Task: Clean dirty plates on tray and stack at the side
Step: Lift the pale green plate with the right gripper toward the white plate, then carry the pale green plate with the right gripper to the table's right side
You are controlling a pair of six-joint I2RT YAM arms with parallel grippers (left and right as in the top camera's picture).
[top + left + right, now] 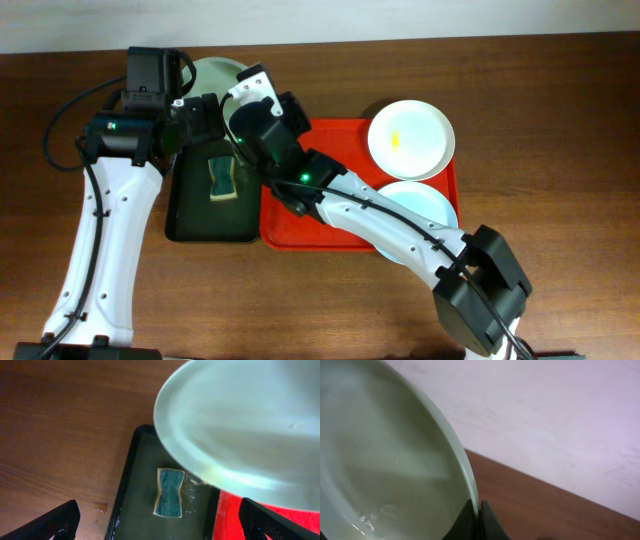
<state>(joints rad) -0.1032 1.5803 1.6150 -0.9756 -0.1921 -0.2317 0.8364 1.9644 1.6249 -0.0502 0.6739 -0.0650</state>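
Pale green plate (214,72) hangs tilted over the far end of the dark tray (185,215). Its rim is clenched edge-on by the right tool (475,510), whose arm reaches across the red tray (345,145) from the near right. The left tool (200,118) hovers just beside the plate, released, jaws spread wide with nothing between them.

The next move seems to turn on the sponge (169,492). It lies flat in the dark tray, below the plate's lower edge and on the robot's side of it. Its long axis runs along the tray's length, so in the left wrist view the spread fingers (57,522) stand to either side of its narrow width. A plain descent would likely fit. The left arm is clearly the nearer, and the right is occupied with the plate.

Room is tight above, where the plate's lower rim overhangs the tray close over the sponge. The dark tray's raised edge runs along both flanks, with the red tray just beside it on the right. Bare tabletop (30,240) opens to the left, a likely place for a stack.

Two more plates wait on the red tray. A white plate (410,138) with a yellow smear sits at its far right, and a blue plate (430,205) lies nearer, partly hidden under the right arm.
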